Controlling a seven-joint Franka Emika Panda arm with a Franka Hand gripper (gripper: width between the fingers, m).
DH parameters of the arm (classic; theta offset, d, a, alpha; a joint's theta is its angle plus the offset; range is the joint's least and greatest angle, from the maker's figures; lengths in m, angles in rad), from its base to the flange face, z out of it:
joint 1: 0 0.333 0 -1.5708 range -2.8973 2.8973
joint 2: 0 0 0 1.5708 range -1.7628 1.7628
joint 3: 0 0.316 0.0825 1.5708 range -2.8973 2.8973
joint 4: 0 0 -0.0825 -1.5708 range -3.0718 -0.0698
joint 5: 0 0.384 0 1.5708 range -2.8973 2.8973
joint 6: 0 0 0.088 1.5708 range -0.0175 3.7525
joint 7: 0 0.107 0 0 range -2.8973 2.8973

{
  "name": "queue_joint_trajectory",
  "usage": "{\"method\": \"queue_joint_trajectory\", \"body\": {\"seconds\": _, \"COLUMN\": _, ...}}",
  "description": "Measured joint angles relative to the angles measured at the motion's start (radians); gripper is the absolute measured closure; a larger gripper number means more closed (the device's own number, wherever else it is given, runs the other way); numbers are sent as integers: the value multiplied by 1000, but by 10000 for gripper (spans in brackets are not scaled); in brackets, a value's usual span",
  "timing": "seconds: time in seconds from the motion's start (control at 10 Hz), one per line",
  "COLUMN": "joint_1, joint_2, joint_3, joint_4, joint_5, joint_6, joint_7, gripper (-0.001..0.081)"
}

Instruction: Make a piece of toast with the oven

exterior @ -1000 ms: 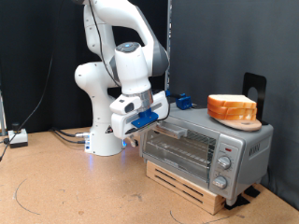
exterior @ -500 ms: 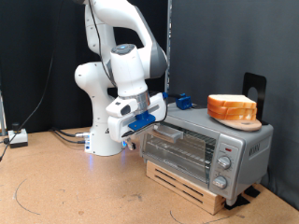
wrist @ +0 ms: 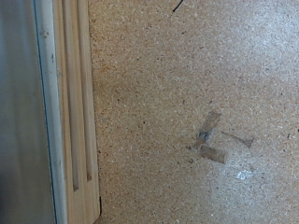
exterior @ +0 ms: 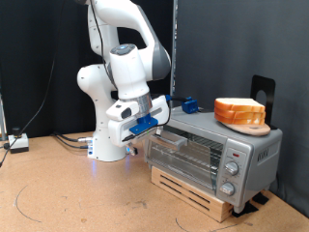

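The silver oven (exterior: 217,145) stands on a wooden pallet (exterior: 188,186) at the exterior view's right, its glass door facing the lower left. The stack of toast (exterior: 238,108) lies in a round wooden dish (exterior: 249,125) on top of the oven. My gripper (exterior: 147,124), with a blue part on it, is at the upper left corner of the oven door, close to the grey bar handle (exterior: 166,138). I cannot see whether it touches the handle. The wrist view shows no fingers, mostly the chipboard table, with a grey surface (wrist: 19,93) and pale wooden slats (wrist: 75,112) at the left.
The white robot base (exterior: 106,135) stands to the left of the oven. A black stand (exterior: 263,92) rises behind the toast and a blue object (exterior: 190,103) lies on the oven's top, at the back. Cables (exterior: 68,140) run along the chipboard table (exterior: 77,193). Tape scraps (wrist: 210,145) mark the table.
The arm's wrist and gripper have shifted a little towards the exterior view's left, away from the oven's front. The toast and dish have not moved.
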Motion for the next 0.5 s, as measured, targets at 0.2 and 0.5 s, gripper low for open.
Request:
{"method": "queue_joint_trajectory", "body": {"seconds": 0.2, "joint_1": -8, "joint_2": 13, "joint_3": 0, "joint_4": 1, "joint_5": -12, "joint_6": 0, "joint_7": 2, "gripper": 2}}
{"method": "queue_joint_trajectory", "body": {"seconds": 0.5, "joint_1": -21, "joint_2": 25, "joint_3": -1, "joint_4": 7, "joint_5": -14, "joint_6": 3, "joint_7": 0, "gripper": 2}}
